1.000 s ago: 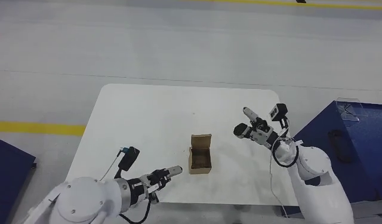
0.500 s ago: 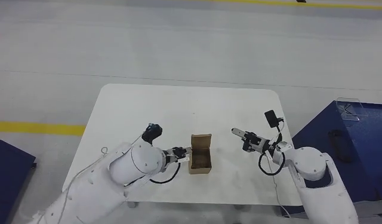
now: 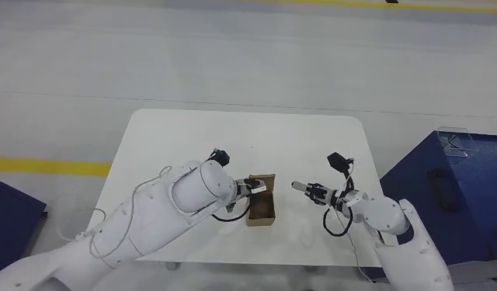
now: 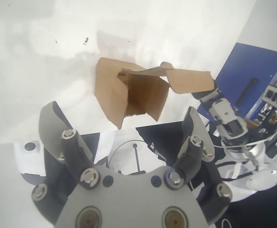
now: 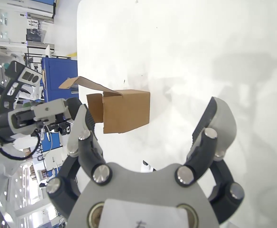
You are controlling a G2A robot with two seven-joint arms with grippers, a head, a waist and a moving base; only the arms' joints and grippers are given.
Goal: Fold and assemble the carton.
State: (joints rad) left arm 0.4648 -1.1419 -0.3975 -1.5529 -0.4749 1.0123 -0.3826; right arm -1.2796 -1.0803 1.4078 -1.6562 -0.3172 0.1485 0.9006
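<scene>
Near the middle of the white desk (image 3: 194, 143), toward its front edge: a small brown cardboard carton (image 3: 261, 199), upright, mouth open to the top. Far lid flap raised; in the left wrist view (image 4: 138, 93) a side flap folded partly inward and another splayed outward, none tucked. In the right wrist view (image 5: 126, 110), plain closed side wall facing the camera.

Left end effector (image 3: 258, 187) at the carton's left upper edge, fingers (image 4: 51, 115) spread wide, gripping nothing (image 4: 119, 117). Seen from the right wrist (image 5: 75, 106), just beside the flaps at the open end; cannot tell whether touching.

Right end effector (image 3: 297, 187) near the carton's right side, apart from it, fingers (image 5: 220, 115) likewise spread wide and empty (image 5: 152, 113). From the left wrist (image 4: 204, 94), partly hidden behind the splayed flap.

Beside the desk's right edge, a blue cabinet (image 3: 443, 174).
</scene>
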